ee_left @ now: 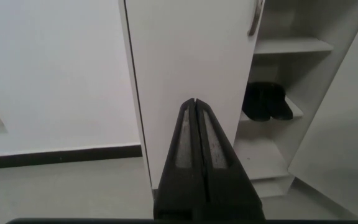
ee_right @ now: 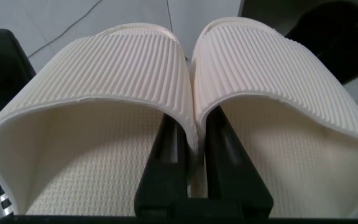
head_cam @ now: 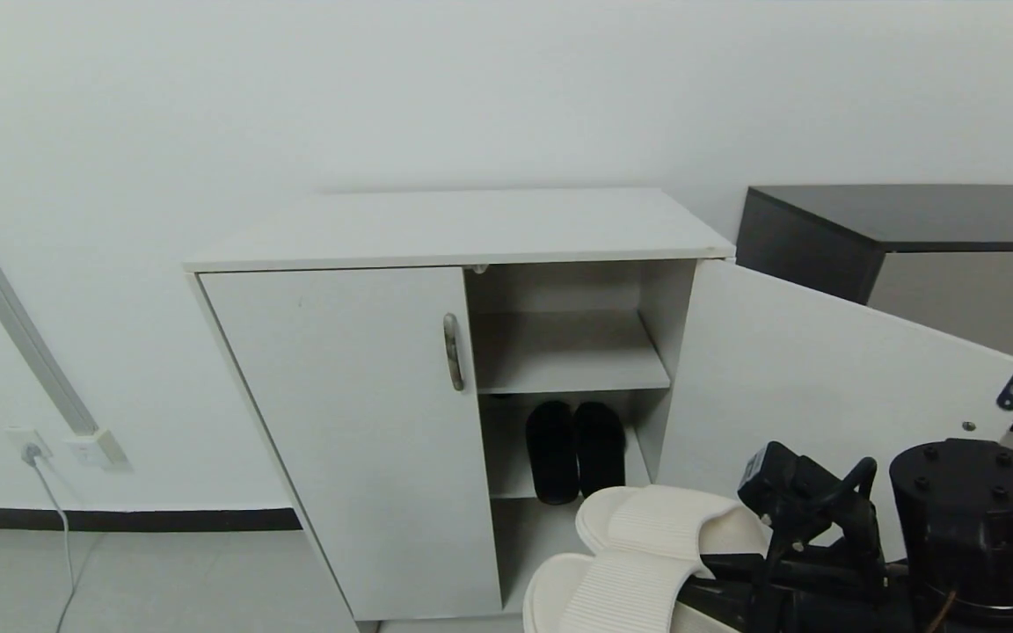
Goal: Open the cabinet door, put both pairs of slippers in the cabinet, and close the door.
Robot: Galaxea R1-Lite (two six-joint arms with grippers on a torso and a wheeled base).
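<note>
White wall point(head_cam: 471, 88) backed open white cabinet point(head_cam: 339, 422); right gripper point(ee_right: 194, 155) clamped cream ribbed slippers point(head_cam: 647, 545) before shelved black slippers point(head_cam: 575, 450); left gripper point(ee_left: 195, 124) closed.

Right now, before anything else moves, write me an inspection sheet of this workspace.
Surface: white cabinet, its right door swung open, its left door shut; grey floor.
Job's things: black slippers side by side on the second shelf down; cream slippers held in front of the open side, outside the cabinet.
Clutter: nothing seen.
Grippers: right claw shut on the cream slippers, one finger inside each, pinching their inner walls together; left claw shut, empty, facing the left door.
Cables: one cable hangs from a wall socket to the floor, left of the cabinet.
Surroundings: white wall; dark cabinet at the right.
</note>
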